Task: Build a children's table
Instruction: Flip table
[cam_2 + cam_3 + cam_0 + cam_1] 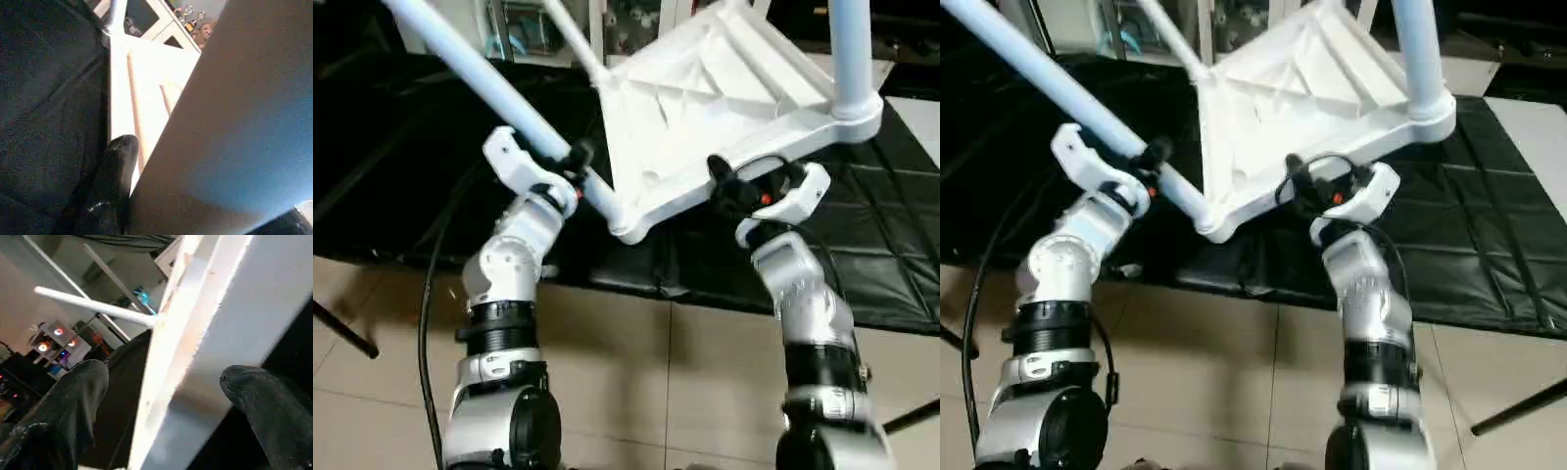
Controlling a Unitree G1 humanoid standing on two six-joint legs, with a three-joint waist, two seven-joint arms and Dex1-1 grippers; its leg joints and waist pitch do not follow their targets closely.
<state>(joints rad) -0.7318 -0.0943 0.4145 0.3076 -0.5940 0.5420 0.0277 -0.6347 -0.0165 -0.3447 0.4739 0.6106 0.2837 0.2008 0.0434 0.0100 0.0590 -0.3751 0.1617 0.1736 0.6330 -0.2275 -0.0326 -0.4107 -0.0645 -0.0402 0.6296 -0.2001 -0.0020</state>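
My two silver forearms rise from the bottom of the view over a beige tiled floor (636,372). My left gripper (558,162) is clamped around a white tube leg (470,69) of the children's table, close to where that leg enters a corner socket; one black fingertip (120,156) presses against the tube in the left wrist view. My right gripper (744,181) stands wide apart, its two black fingers (83,396) on either side of the near edge of the white tabletop (705,108); I cannot tell whether they touch it. The tabletop is tilted up with its ribbed underside facing me, above the black-draped work table (891,245). A second leg (850,49) stands upright in the right corner socket, and a third leg (570,34) slants away at the far side. Shelves with clutter sit behind.
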